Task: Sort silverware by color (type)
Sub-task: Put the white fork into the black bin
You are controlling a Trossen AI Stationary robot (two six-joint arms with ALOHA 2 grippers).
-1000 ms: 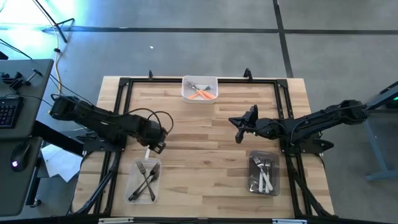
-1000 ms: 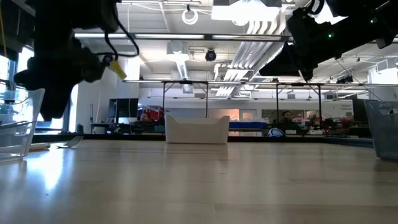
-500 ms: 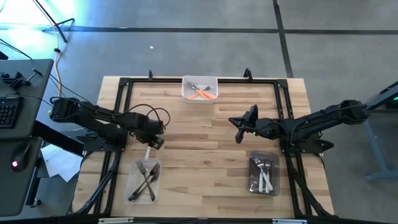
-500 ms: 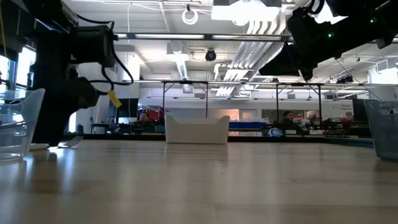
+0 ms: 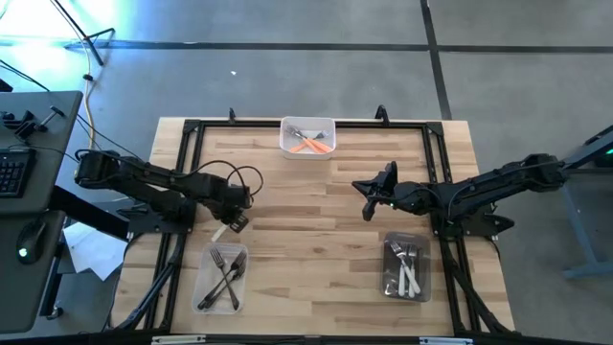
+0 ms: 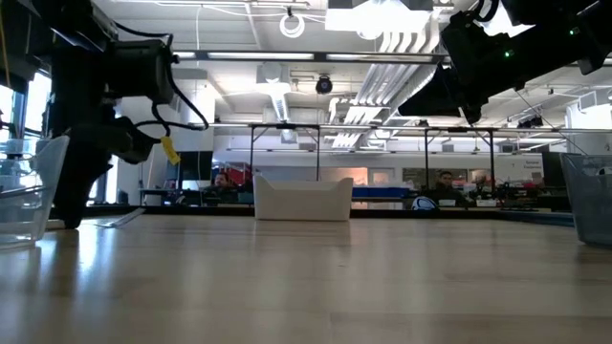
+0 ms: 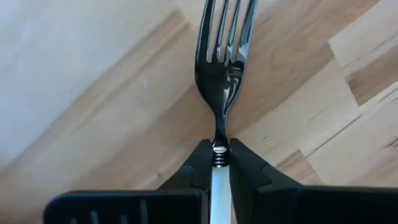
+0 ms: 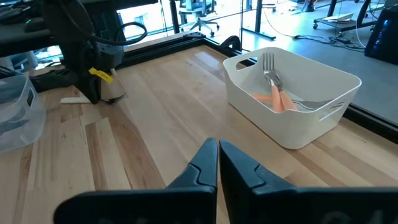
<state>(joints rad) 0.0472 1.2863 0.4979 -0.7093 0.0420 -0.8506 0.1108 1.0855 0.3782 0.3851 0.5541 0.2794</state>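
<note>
Across the wooden desk (image 5: 316, 201), three trays sit well apart. At the far edge, in the middle, stands a white tub (image 5: 307, 136) with orange-handled forks (image 5: 311, 145) lying inside it. Near the front on the left is a clear tray (image 5: 222, 279) holding dark all-metal forks (image 5: 225, 273). Near the front on the right is a dark grey tray (image 5: 406, 267) holding white-handled forks (image 5: 407, 271).

Reaching in from the left side, the left arm (image 5: 153, 187) bends down so that the left gripper (image 5: 233, 221) meets the desk just behind the left clear tray. Its fingers are pressed together on a white-handled fork (image 7: 222, 81) that lies flat on the wood; they pinch it at the neck, where the white handle joins the metal head, and the tines point away from the gripper. In the overhead view the pale handle (image 5: 221, 231) shows just beside the gripper, outside the tray. A small yellow tag (image 6: 169, 150) hangs from the cable on this arm.

From the right side, the right arm (image 5: 479, 190) stretches toward the middle of the desk, and the right gripper (image 5: 369, 196) hangs above bare wood, between the white tub and the dark grey tray, touching neither. Its fingers (image 8: 205, 163) are pressed together with nothing between them.

Beyond the desk's left edge stands a darker side desk with a keyboard (image 5: 11, 172) and a mouse (image 5: 31, 240).
</note>
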